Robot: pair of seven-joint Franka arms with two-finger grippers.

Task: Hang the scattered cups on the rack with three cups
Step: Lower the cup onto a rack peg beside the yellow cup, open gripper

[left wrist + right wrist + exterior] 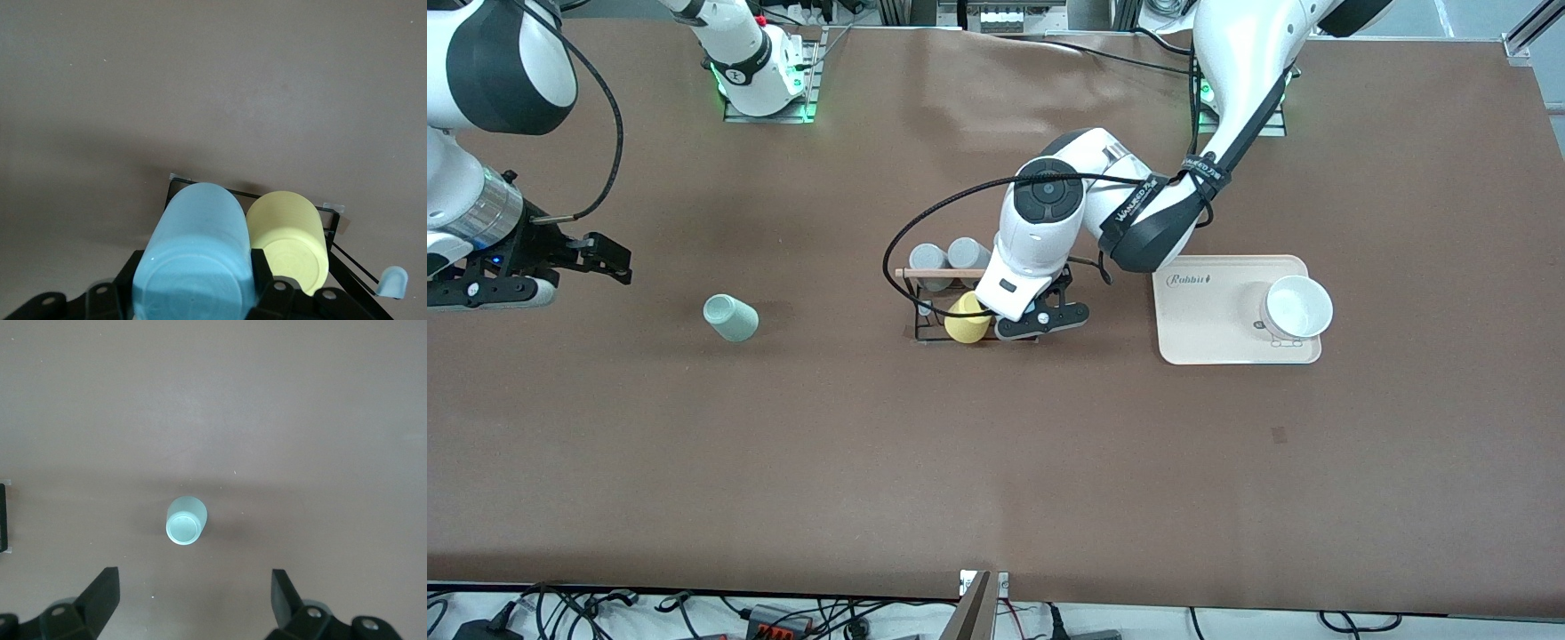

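Note:
My left gripper [1040,313] is over the black wire rack [921,307], at its end toward the left arm. In the left wrist view it [195,277] is shut on the light blue cup [197,253], right beside the yellow cup [290,241] on the rack [175,188]. The blue cup is hidden in the front view. The wooden rod [938,273] tops the rack, with two grey cups [946,260] and the yellow cup [967,321] on it. The mint green cup [730,317] stands on the table toward the right arm's end. My right gripper [612,260] is open, apart from it; the right wrist view shows the cup [185,521] ahead of the open gripper [192,590].
A beige tray [1209,311] holding a white bowl [1296,307] sits toward the left arm's end, close to the rack. Brown table [996,462] spreads nearer the front camera. Cables lie along the table's front edge.

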